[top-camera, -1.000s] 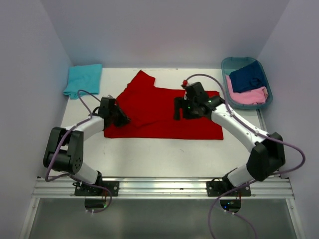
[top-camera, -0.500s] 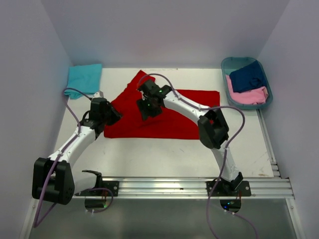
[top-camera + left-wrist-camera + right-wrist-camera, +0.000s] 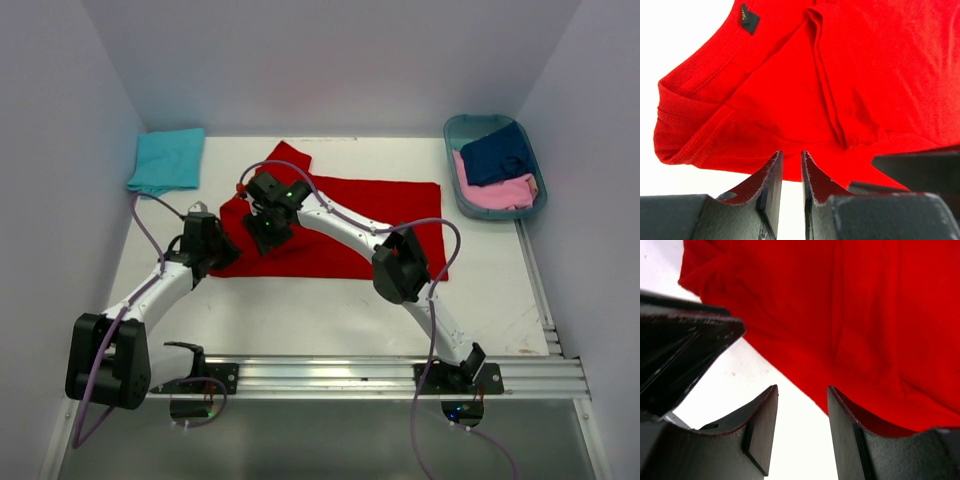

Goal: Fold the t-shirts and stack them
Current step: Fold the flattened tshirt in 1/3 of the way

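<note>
as right arm [image 3: 340, 221] reaches across red t-shirt [image 3: 385, 205], right gripper [image 3: 802, 390] spread; left gripper [image 3: 791, 154] narrow, hold unclear.

A teal oval basket [image 3: 465, 125] sits at the far right corner of the white table [image 3: 300, 310].

The left pincer [image 3: 790, 161], narrowly parted, sits at the edge of the red t-shirt [image 3: 865, 75] on the table [image 3: 680, 50].
</note>
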